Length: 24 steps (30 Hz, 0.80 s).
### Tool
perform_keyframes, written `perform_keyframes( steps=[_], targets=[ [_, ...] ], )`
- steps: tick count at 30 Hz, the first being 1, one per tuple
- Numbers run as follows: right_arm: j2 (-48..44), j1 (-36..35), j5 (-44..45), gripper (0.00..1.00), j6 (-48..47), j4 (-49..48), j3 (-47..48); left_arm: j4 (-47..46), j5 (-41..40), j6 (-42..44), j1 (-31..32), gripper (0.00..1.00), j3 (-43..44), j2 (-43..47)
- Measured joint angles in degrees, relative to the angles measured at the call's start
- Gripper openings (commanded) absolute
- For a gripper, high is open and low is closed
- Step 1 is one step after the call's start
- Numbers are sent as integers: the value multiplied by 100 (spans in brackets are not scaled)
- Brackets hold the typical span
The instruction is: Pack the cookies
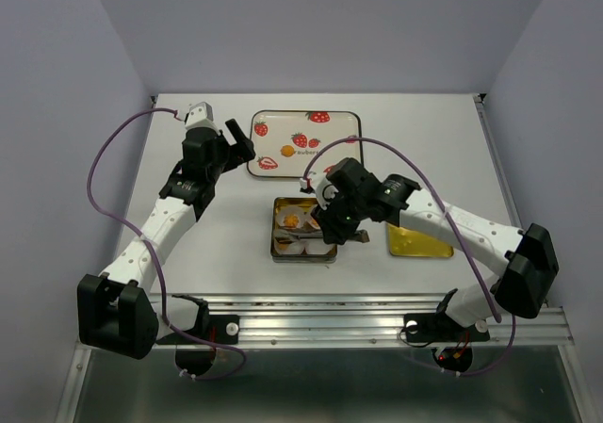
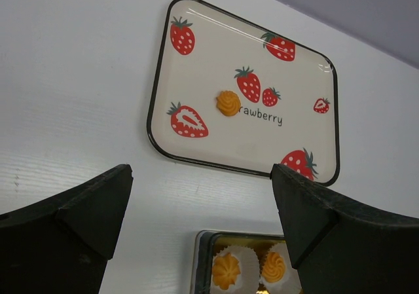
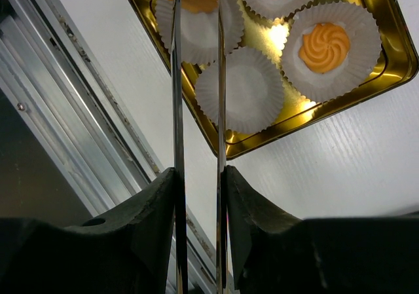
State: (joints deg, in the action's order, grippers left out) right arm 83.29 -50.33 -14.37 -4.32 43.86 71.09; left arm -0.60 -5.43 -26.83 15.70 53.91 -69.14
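- Three of the four cookies sit in paper cups inside the gold tin. I count that part as done.
- The empty cup in the tin is waiting for its biscuit.
- The last cookie lies alone on the strawberry tray, well apart from the tin.
- My right gripper is clamped on metal tongs. Their tips reach over a filled cup, and I cannot tell whether they pinch that biscuit.
- My left gripper is spread wide with nothing in it, hanging near the tray.
- What I judge is left: fetch the tray cookie and fill the empty cup. The lid lies beside the tin and may need to go on after.
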Motion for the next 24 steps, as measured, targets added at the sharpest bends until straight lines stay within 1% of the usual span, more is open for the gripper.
perform_keyframes(
  steps=[12,18,21,23,24],
  targets=[
    [0,0,55,33,28,-151,-212,0,0,44,0,99,-2,0],
    [-31,0,155,40,133,-144,-260,0,0,48,0,99,-2,0],
    [-127,0,214,40,177,-107,-264,-2,2,52,0,99,-2,0],
    [-214,0,254,44,212,-66,-271,0,2,61,0,99,-2,0],
    [-267,0,269,44,229,-55,-284,0,2,66,0,99,-2,0]
  ],
)
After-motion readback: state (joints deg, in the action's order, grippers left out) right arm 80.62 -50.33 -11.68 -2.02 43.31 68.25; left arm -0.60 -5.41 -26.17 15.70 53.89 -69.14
